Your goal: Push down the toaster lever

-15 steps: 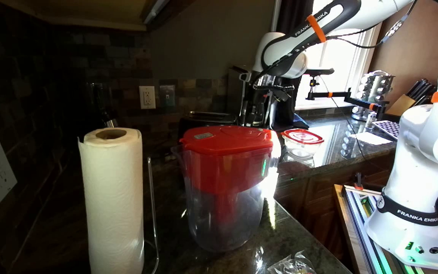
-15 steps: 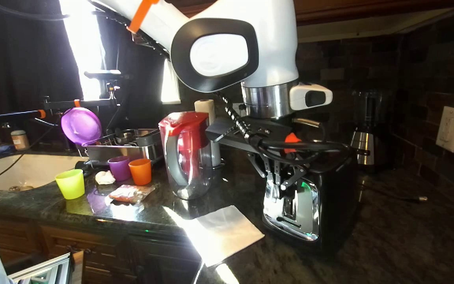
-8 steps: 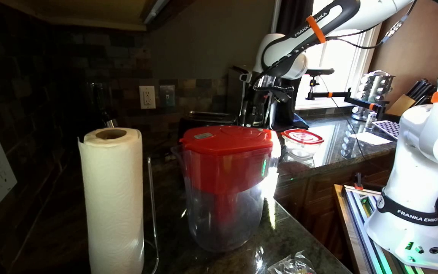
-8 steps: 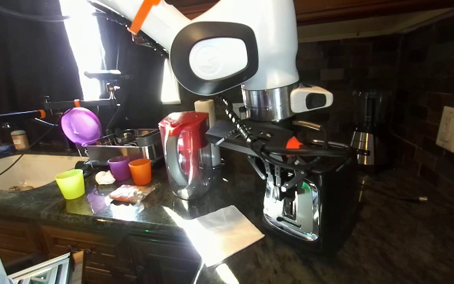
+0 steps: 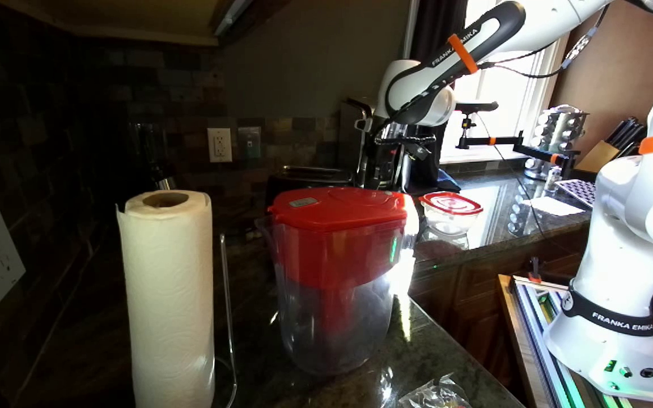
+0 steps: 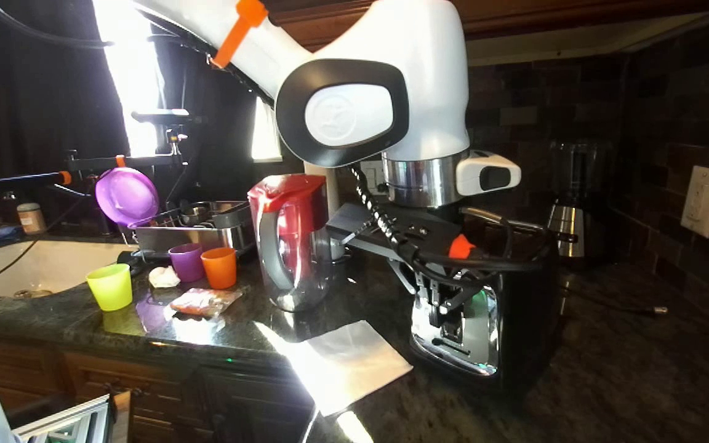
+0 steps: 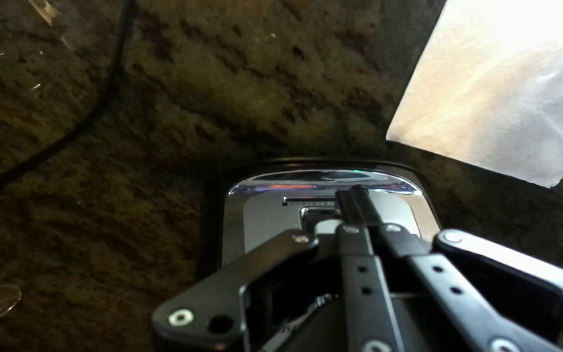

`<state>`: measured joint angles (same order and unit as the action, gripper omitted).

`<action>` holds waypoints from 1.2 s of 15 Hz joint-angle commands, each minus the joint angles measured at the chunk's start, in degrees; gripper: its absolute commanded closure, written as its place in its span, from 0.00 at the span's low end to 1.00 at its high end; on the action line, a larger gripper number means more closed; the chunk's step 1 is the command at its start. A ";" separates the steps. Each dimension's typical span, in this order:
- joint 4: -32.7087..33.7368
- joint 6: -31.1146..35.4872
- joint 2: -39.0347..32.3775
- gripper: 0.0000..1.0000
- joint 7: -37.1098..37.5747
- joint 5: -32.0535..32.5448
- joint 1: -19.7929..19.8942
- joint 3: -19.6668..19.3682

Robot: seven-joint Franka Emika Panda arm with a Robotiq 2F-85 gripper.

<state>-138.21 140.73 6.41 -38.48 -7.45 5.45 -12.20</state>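
Chrome and black on the toaster (image 6: 517,326), upright on a dark stone counter (image 6: 625,369) at four o'clock in an exterior view. Just in front of its chrome end, pointing down: the gripper (image 6: 440,314), with jaws closed against each other. In the wrist view, fingertips (image 7: 363,205) over that same end, toward its twelve o'clock edge; cannot tell whether touching the lever, itself hidden. From the toaster, at eight o'clock, a pale sheet (image 6: 354,369); at ten, a red-lidded pitcher (image 6: 296,240); at nine, well apart, a lime cup (image 6: 109,288), purple cup (image 6: 186,264) and orange cup (image 6: 219,269); at two, a wall plate (image 6: 703,202).
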 commanded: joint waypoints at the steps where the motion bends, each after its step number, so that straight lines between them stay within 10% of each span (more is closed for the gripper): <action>1: 0.56 5.00 -3.47 1.00 -1.97 -2.13 -0.10 0.43; 18: 1.21 6.70 -7.54 1.00 -2.67 -2.18 0.57 1.08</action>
<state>-138.28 142.96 2.97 -39.65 -7.59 5.52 -11.86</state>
